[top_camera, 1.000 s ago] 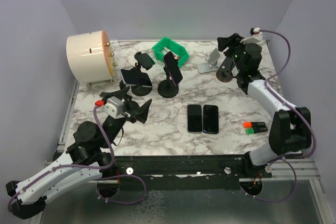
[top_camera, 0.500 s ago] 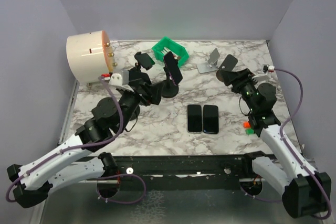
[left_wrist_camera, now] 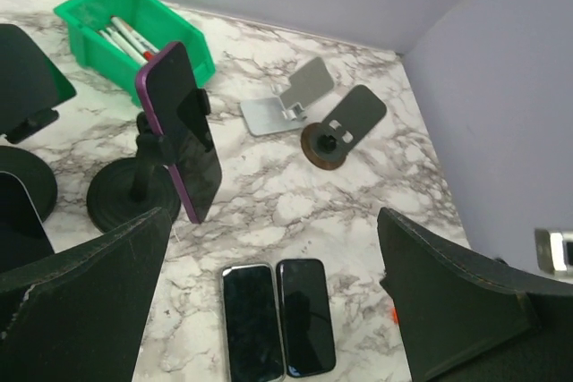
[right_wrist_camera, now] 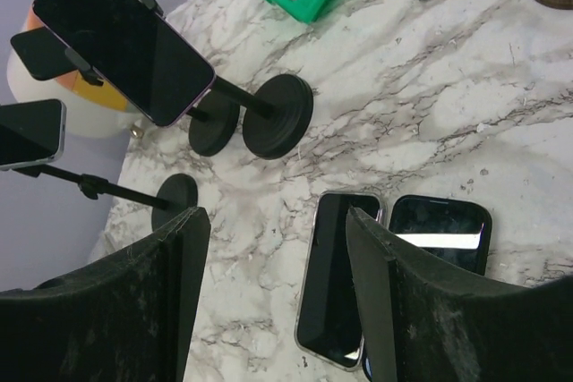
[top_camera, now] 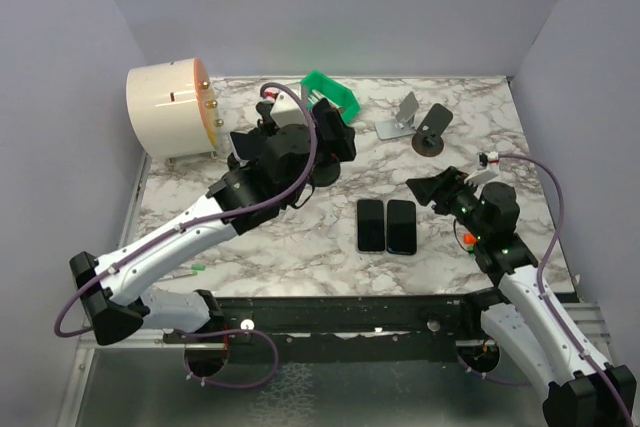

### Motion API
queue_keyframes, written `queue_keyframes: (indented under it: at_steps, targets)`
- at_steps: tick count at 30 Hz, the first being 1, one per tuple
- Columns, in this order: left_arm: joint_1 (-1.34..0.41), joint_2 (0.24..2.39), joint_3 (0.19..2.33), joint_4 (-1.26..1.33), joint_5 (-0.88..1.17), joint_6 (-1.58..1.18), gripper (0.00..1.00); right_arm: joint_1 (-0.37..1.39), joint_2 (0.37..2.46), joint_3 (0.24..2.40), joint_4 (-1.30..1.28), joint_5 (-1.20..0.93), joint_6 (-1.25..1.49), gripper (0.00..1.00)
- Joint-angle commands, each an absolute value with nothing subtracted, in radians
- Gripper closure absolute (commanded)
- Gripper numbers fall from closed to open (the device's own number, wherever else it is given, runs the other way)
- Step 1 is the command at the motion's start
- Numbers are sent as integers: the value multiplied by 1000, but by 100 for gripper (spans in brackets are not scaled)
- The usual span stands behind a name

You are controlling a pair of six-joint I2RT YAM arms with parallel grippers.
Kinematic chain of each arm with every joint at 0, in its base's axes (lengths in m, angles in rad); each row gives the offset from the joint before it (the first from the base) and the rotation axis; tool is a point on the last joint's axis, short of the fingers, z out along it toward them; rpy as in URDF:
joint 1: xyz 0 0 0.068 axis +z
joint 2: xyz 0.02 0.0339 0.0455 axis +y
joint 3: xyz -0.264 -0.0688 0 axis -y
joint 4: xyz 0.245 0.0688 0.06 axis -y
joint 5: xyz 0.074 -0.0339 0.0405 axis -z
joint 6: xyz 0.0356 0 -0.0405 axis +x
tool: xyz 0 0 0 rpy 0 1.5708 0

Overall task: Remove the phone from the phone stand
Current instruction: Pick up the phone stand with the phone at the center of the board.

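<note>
Left tool [left_wrist_camera: 273, 215] advanced near phone [left_wrist_camera: 179, 123], jaws wide.

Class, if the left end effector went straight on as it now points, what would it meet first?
Probably the bare grey-veined marble tabletop, just right of the purple-edged phone clamped in the black round-based stand; depth is unclear.

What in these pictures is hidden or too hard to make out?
Top view: the left arm covers part of the green bin.
Top view: the right arm hides most of a small orange item.
Left wrist view: the bottom edge cuts off the two flat phones.
Right wrist view: the left edge cuts off a clamped phone.
</note>
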State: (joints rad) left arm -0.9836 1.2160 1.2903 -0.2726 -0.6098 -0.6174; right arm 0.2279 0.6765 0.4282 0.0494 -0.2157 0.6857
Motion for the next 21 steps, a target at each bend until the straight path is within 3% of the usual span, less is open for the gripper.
queue_keyframes:
  at_steps: [1,5,11,21]
  targets:
    - [-902,1298,1421,-452,-659,-704,3,230,656,418,2,-242,673,33]
    - [-776,1377,1504,-518,-479,-727,6,230,660,410,-26,-243,694,33]
    - [-677,1463,1544,-529,-364,-712,14,230,619,363,34,-275,728,34]
    - [-644,1551,1606,-505,-305,-672,20,230,523,343,36,-273,700,35]
